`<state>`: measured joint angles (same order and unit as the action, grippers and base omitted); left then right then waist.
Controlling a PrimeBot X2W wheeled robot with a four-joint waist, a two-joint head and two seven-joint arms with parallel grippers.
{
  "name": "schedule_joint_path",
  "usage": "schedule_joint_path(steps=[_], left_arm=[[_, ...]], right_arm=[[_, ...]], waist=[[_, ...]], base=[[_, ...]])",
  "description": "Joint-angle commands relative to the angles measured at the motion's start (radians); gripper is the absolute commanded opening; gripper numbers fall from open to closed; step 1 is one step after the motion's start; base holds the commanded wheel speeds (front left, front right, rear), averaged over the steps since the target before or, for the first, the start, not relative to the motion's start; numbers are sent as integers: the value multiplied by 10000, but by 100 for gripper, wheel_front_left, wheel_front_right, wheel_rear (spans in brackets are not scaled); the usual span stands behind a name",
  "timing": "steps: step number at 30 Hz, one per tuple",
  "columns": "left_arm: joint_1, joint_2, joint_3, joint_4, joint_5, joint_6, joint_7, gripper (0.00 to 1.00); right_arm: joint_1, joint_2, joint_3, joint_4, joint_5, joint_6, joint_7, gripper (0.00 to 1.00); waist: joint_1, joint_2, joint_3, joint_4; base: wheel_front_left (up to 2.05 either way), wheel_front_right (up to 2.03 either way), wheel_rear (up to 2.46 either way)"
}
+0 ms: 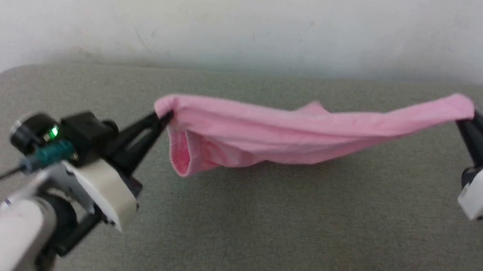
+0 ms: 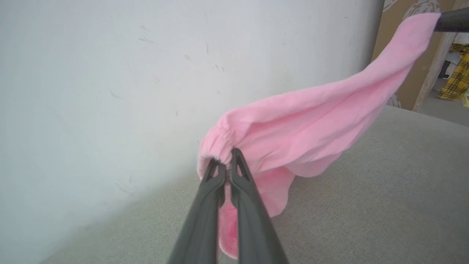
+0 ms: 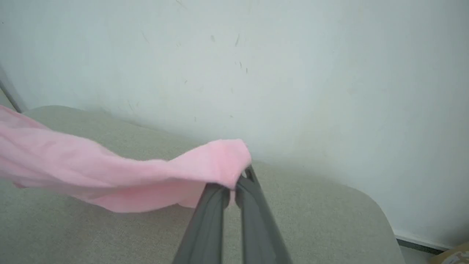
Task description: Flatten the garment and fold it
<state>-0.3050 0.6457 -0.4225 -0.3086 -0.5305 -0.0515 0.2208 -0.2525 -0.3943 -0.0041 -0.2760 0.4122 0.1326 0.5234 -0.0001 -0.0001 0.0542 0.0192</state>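
Above the grey cloth-covered tabletop [image 1: 259, 240], toward its far edge, the thin light pink garment [image 1: 293, 135] hangs stretched; I judge it light and limp. The left gripper [image 1: 166, 116] is clamped on its gathered end, the right gripper [image 1: 463, 120] on the opposite end.

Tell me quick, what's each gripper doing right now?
Left gripper: closed, holding the pink shorts at their gathered edge.
Right gripper: closed, holding the shorts' other end.
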Motion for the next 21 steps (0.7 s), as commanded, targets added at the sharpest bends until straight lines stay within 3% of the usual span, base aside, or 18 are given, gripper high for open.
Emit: schedule_joint_path(steps=[1,5,13,21], left_arm=[[-455,221,176,-220,-53,-39,238,0],[-1617,500,593,-523,-254,-106,878,0],[-3171,495,1133,-416,-983,-22,1788,0],[-5114,152,1305,546,-1699,-147,2435,0]], right_arm=[[-448,-84,-23,-168,132,-19,117,0],[-1518,-188,32,-361,331,-19,557,0],[-3347,-224,270,-109,303,-19,1403,0],[-6190,-618,1040,1503,42,-19,1457,0]], waist=[[1,1,-175,-107],[1,1,-293,-212],[1,1,-80,-476],[1,1,1457,-731]], base=[[0,0,0],[0,0,0],[0,0,0],[0,0,0]])
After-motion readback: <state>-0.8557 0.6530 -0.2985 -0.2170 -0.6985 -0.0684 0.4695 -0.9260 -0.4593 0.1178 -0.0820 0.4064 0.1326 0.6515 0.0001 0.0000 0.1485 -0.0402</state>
